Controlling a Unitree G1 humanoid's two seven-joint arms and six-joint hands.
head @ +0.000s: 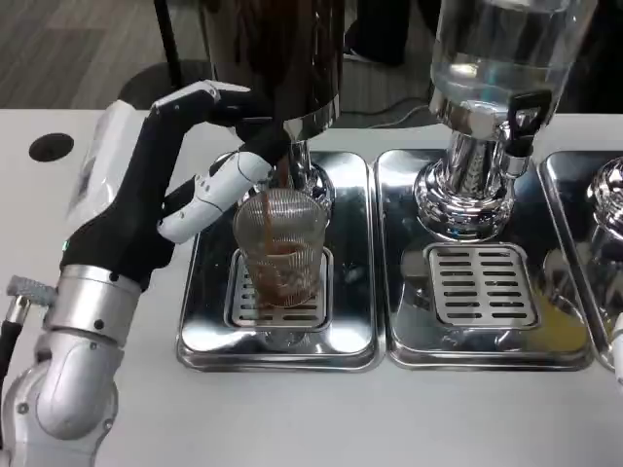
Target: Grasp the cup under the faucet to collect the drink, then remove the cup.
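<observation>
Head view: ribbed clear cup (280,255) standing upright on the slotted grate (255,309) of the left drip tray (277,352), directly under the faucet (289,146) of the dark drink dispenser (292,58). Catching a thin brown stream from above, and already holding brown drink to somewhere near the middle of its height, with the upper part of the glass still free. Left robot hand (209,170) reaching in from the left over the tray, upper fingers stretched toward the dispenser body beside the faucet, lower white finger reaching up above the cup's rim to the faucet's handle. Cannot tell from this angle whether pressing anything on the faucet. To the right, on the white counter (292,418): a second tray (487,355) under a dispenser of clear liquid (496,49) with a black-handled tap (521,112), its grate bare, and the edge of a third tray (594,195) beyond. Judged from all this, collecting step in hand, about midway: drink flowing, cup not yet full, removal not yet begun. Next move calls for stopping the flow, making sure of a firm hold around the ribbed wall, then lifting slightly and drawing the cup forward or leftward, kept upright, clear of the faucet and the tray's raised lip. Worth watching for slip on wet glass and for drips after shut-off.
</observation>
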